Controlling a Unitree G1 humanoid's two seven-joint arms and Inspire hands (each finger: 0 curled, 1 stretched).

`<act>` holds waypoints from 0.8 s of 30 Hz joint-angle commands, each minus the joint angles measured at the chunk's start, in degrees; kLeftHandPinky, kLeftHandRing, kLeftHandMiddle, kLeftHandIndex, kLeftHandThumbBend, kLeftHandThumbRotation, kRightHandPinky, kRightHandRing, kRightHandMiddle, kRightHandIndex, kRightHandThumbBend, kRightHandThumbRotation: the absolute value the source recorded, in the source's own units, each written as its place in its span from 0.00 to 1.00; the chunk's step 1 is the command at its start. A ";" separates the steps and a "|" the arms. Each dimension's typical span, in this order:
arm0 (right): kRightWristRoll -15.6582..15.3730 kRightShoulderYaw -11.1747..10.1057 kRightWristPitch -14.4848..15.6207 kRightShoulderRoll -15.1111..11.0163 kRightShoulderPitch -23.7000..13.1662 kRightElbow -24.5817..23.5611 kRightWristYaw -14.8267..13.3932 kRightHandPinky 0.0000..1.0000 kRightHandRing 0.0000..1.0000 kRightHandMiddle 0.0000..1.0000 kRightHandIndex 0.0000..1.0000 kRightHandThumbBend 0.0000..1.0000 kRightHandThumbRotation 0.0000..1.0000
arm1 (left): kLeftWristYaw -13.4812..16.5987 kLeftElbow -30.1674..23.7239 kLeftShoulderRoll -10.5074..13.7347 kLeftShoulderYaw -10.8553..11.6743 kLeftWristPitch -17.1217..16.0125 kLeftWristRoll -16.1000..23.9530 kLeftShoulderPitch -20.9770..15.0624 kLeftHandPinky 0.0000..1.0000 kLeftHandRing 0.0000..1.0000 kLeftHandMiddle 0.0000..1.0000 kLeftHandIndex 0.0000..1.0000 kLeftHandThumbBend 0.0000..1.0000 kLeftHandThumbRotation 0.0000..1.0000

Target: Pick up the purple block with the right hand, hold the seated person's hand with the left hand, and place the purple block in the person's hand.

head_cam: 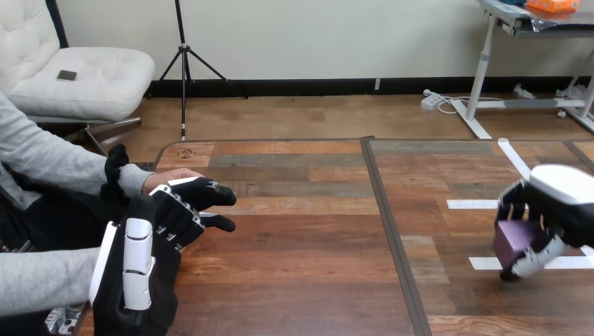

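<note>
Head view: right robot hand [560,199] sat well right of dark seam [389,224], fingers curled round purple block [513,238]; block was gripped low over surface [301,280]; white tape strips [471,204] lay between seam and that hand; left robot hand [175,213] was well left of seam, against person's hand [167,177], which showed just behind it; could not tell whether it gripped person's hand, nor how far open it was.

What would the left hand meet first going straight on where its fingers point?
Nothing close: the left hand points right across bare table. Far along that line sits the right hand holding the purple block, depth unclear.
</note>
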 commanded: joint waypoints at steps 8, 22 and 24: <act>9.95 -6.25 0.30 2.70 0.91 -7.16 1.58 0.35 0.40 0.44 0.45 0.85 0.00 | 0.16 1.83 0.77 1.39 -2.17 1.87 -3.94 0.59 0.68 0.64 0.59 0.48 0.93; 16.29 -10.12 0.28 5.20 3.91 -12.57 2.64 0.35 0.37 0.42 0.44 0.86 0.00 | 1.34 3.56 1.12 2.40 -4.59 4.66 -4.89 0.75 0.71 0.66 0.60 0.49 0.83; 17.13 -10.66 0.91 5.55 4.41 -13.66 2.97 0.34 0.37 0.42 0.44 0.86 0.00 | 2.06 3.46 1.46 2.59 -4.98 6.40 -4.93 0.74 0.71 0.66 0.60 0.48 0.83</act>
